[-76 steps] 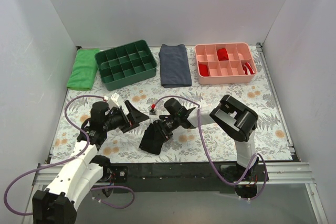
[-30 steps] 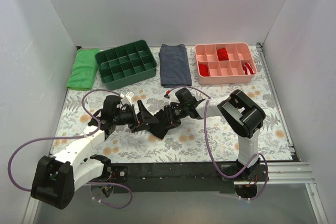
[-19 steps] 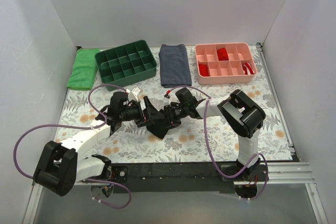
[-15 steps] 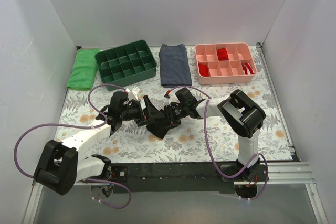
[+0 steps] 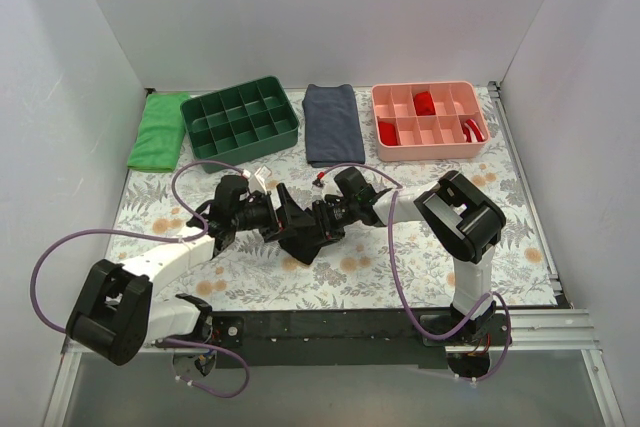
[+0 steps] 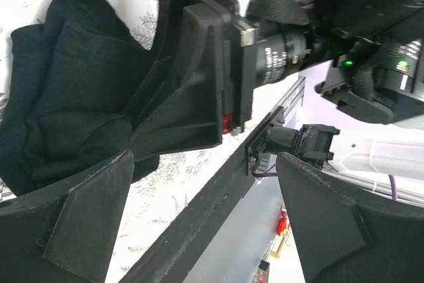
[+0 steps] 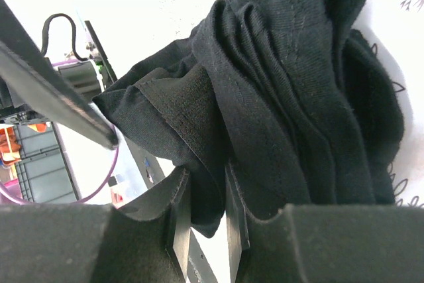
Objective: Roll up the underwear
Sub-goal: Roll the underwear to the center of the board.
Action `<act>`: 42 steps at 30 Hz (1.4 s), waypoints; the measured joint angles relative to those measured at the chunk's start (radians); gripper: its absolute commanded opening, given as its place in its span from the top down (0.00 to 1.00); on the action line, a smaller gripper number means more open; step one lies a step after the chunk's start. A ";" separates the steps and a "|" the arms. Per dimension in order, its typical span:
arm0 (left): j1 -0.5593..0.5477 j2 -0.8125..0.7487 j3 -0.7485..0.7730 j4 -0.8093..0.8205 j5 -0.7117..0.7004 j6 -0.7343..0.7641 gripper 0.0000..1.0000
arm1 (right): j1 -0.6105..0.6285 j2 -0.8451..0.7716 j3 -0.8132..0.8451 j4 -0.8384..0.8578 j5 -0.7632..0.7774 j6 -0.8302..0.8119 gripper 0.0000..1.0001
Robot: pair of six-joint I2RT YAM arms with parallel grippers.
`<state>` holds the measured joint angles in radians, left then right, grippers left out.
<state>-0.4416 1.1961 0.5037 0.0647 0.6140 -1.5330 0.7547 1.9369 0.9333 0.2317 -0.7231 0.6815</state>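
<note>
Underwear (image 5: 300,243): soft black knit, bunched into ridged folds, stitched hem showing, mid-table on the floral mat (image 5: 520,217). Right gripper (image 7: 202,211) clamps one fold tight. Left gripper (image 5: 284,216) gapes wide just left of the bundle. White print on the right wrist is unreadable.

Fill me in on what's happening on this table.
Two arms are working on the black underwear at the middle of the floral mat. The right tool is shut on a fold of it, and the cloth is a crumpled bunch. The left tool is open right beside the bunch, gripping nothing. No roll is formed yet.
</note>
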 measured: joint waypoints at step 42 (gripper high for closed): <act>-0.012 0.145 -0.072 0.237 -0.102 -0.004 0.14 | 0.008 -0.241 -0.167 0.019 0.249 -0.053 0.50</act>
<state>-0.4538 1.3407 0.4316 0.3019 0.5117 -1.5368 0.7624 1.6958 0.7666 0.2504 -0.4736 0.6281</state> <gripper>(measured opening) 0.867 0.506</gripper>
